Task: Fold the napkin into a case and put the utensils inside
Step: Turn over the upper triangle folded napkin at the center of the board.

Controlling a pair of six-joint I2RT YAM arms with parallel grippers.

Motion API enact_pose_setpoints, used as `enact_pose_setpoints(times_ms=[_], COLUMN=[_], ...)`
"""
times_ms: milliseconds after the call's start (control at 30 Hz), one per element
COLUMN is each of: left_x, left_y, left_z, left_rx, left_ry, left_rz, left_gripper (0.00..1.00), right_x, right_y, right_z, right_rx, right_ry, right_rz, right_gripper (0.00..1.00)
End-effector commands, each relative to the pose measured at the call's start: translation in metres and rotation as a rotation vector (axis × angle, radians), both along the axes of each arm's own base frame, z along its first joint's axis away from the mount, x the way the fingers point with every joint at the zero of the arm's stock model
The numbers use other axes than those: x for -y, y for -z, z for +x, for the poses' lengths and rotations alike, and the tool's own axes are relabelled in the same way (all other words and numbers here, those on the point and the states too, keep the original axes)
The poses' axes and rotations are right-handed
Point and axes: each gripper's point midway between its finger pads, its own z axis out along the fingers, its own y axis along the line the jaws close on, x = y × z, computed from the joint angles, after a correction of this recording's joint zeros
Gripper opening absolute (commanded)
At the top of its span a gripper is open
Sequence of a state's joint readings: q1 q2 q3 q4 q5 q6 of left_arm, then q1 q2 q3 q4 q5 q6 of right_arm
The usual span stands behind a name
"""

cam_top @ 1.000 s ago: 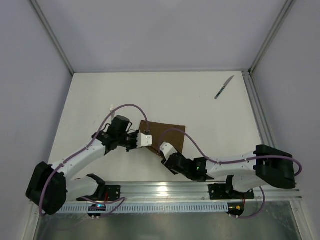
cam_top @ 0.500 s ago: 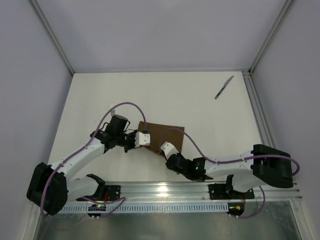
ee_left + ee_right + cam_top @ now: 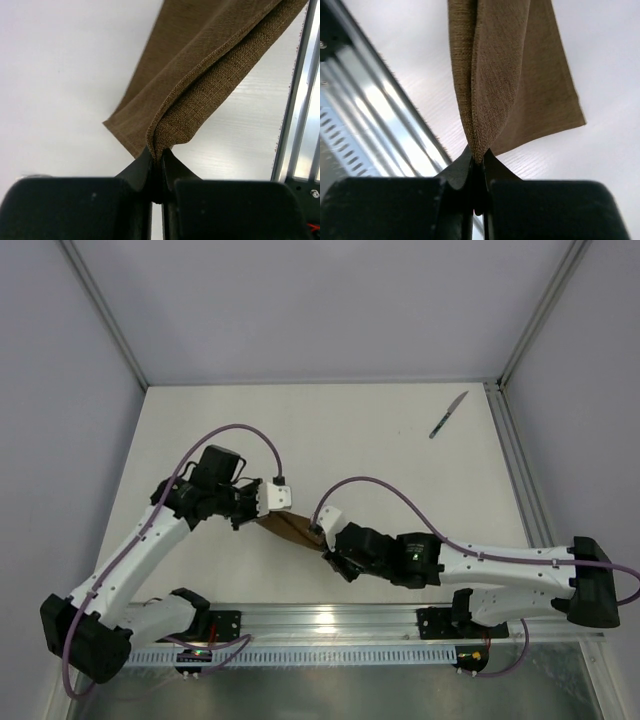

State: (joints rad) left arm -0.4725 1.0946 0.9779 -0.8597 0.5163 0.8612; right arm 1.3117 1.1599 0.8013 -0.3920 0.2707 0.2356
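napkin (image 3: pixel 286 528): was flat, now lifted and bunched | right fingers (image 3: pixel 454 177): since closed on its edge

The left arm (image 3: pixel 130 560) and right arm (image 3: pixel 500 565) show white links, black joints, lilac cables (image 3: pixel 365 480), apparently green lights.

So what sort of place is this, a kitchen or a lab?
Probably a robot test bench, not a kitchen: a white table boxed in by plain panels, two arms bolted to a metal rail, plus a napkin and a knife.
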Motion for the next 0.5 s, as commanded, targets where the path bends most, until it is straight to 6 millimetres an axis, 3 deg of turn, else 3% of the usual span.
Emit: enact_pose_setpoints(times_ms=[0, 33, 133, 333, 467], left_x=[-0.027, -0.036, -0.052, -0.089, -0.103], left_y=[-0.025, -0.028, -0.049, -0.075, -0.094], left_z=[-0.018, -0.026, -0.034, -0.038, -0.042], left_rx=[-0.031, -0.06, -0.049, 0.018, 0.051], left_ry=[-0.075, -0.098, -0.165, -0.332, -0.386], left_rz=[0.084, 0.115, 0.155, 0.231, 0.256], left_gripper=[0.0, 0.0, 0.0, 0.0, 0.0], right_x=[-0.001, -0.011, -0.031, -0.075, -0.085], right_y=[-0.033, -0.05, -0.071, -0.121, -0.135], right_z=[-0.032, -0.036, -0.061, -0.111, -0.127], right_rx=[-0.113, -0.132, -0.254, -0.405, -0.465], right_ry=[-0.146, -0.171, -0.271, -0.486, -0.57], right_rz=[-0.007, 0.021, 0.055, 0.2, 0.287], right_gripper=[0.04, 0.04, 0.04, 0.04, 0.04])
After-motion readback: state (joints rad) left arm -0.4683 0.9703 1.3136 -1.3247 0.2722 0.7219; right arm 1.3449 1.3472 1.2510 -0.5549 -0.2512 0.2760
